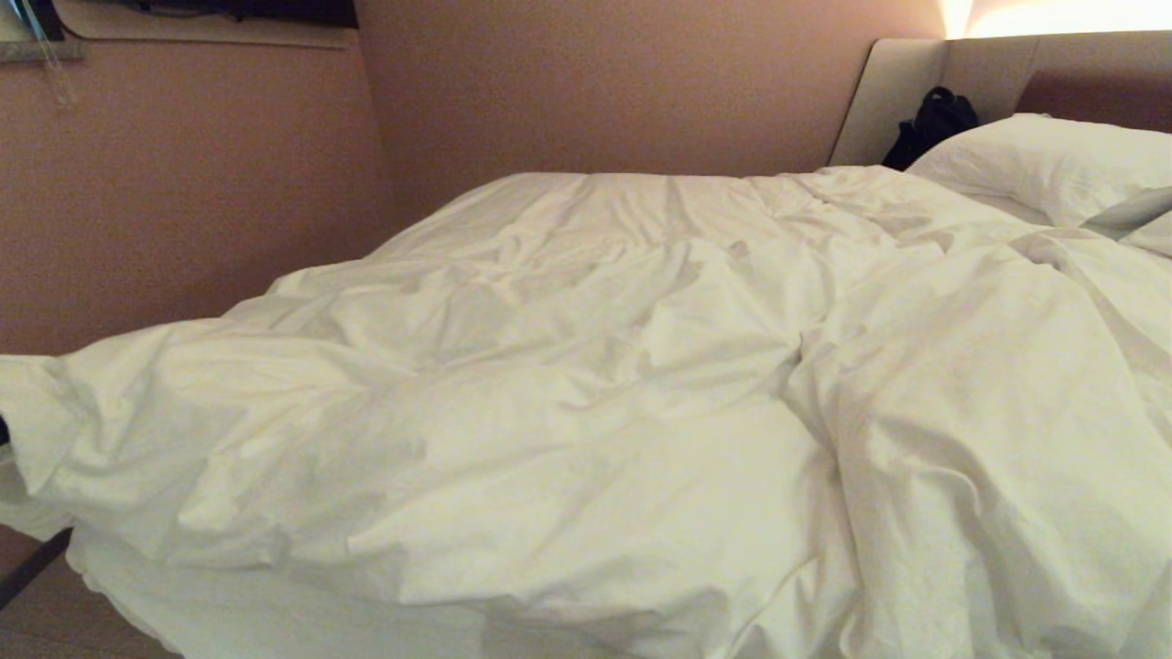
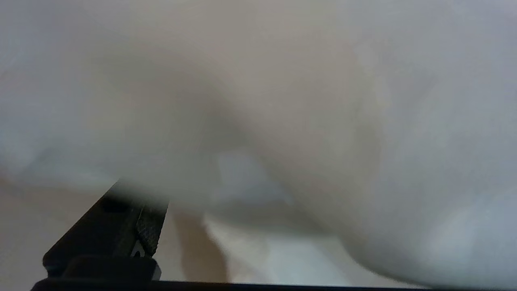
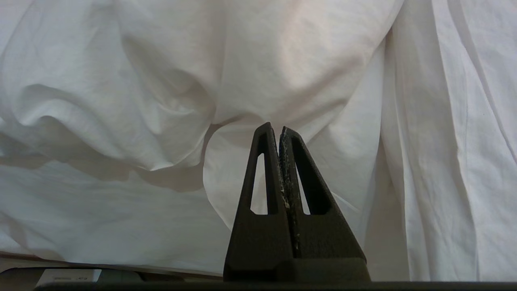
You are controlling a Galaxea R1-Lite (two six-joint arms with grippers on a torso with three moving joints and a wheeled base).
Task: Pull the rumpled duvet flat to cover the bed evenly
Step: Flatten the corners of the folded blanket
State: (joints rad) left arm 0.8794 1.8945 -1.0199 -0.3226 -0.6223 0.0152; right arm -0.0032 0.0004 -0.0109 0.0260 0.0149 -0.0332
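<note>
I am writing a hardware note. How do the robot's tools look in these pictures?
The right tool has two matte black, tapering fingers, each with a long slot cut through; whitish scuffs mark their inner edges. Of the left tool, only one black finger shows, with a cross-hatched grip pad. No cables show.

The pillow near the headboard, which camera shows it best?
The head view. The pillow lies at the head of the bed, in front of the headboard, above the rumpled duvet. Neither wrist view shows it: the left shows only blurred white fabric close up, the right only white folds behind its shut gripper.
</note>
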